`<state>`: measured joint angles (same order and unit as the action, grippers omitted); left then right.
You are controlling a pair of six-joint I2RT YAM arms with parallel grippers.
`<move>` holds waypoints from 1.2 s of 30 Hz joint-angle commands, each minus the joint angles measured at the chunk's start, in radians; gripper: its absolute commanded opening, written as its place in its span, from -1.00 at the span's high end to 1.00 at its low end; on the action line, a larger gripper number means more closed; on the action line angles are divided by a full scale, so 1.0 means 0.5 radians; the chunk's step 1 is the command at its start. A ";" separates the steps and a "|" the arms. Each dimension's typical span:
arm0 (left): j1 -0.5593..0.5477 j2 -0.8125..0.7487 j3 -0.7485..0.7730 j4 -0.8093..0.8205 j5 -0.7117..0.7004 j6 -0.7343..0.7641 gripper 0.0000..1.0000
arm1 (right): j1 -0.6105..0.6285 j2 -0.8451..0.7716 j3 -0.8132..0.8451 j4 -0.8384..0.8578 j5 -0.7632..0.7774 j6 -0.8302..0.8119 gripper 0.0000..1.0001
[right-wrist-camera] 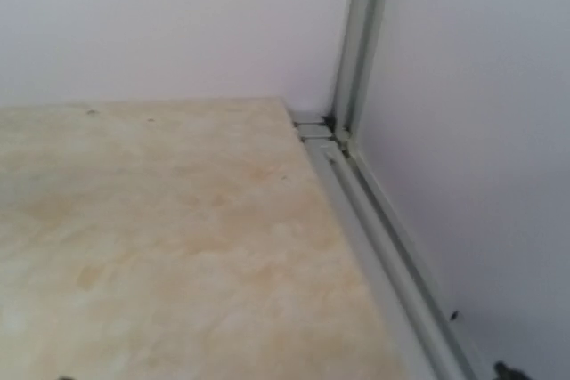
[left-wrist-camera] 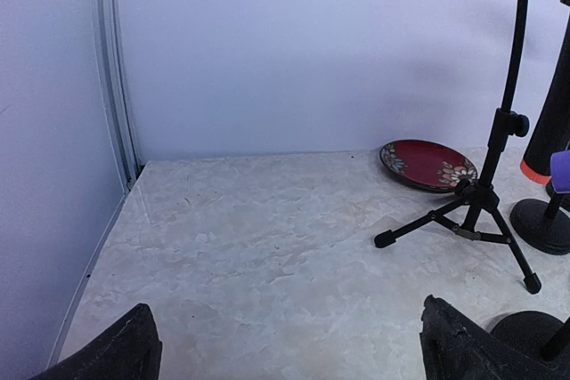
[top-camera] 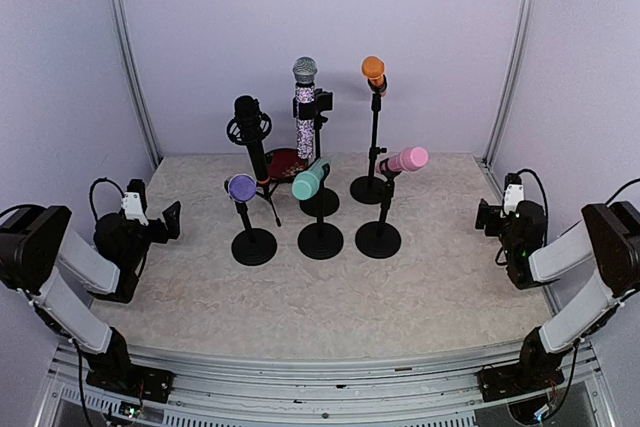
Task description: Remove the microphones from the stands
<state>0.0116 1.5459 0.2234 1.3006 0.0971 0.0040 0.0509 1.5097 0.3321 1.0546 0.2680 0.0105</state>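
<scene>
Purple microphone (top-camera: 241,187), teal microphone (top-camera: 310,180), pink microphone (top-camera: 405,160), orange microphone (top-camera: 373,70), all on black stands (top-camera: 320,241); red floral plate (left-wrist-camera: 427,164); beige marbled bench (top-camera: 330,297)

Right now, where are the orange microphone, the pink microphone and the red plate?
orange microphone (top-camera: 373,69), top external view, on its round head.
pink microphone (top-camera: 408,159), top external view, on its pink body.
red plate (left-wrist-camera: 426,164), left wrist view, on its bare red middle.

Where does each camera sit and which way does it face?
Top: high behind the bases, looking down at the table and mics on stands; both arms show.
Left wrist: low, facing the back wall past the plate and tripod; both fingers show.
Right wrist: low, facing the far right corner post; barely any of the robot shows.
Shared: top and left wrist both see the plate and tripod.
</scene>
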 commanded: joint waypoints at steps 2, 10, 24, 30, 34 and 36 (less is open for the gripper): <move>0.043 -0.094 0.144 -0.213 0.022 -0.052 -0.98 | -0.062 -0.354 0.428 -0.810 0.044 0.077 -1.00; 0.058 -0.398 1.012 -1.786 0.152 0.091 -0.98 | -0.065 -0.739 0.815 -1.449 -0.261 0.788 -1.00; 0.057 -0.613 1.275 -2.756 0.788 0.392 -0.98 | 1.515 -0.407 1.784 -2.026 0.447 0.228 -1.00; 0.055 -0.673 1.255 -2.963 0.922 0.506 -0.97 | 2.039 -0.190 2.085 -2.069 0.785 -0.018 -1.00; 0.053 -0.685 1.247 -3.044 0.986 0.545 -0.96 | 2.273 0.016 2.325 -2.158 0.761 -0.093 -0.99; 0.050 -0.695 1.245 -3.053 1.013 0.548 -0.95 | 2.322 0.162 2.459 -2.253 0.591 -0.042 -1.00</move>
<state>0.0341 1.2182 0.8371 -0.1669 0.5434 0.2420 1.1580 1.4910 1.4574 0.0132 0.6044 0.0135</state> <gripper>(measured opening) 0.980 0.998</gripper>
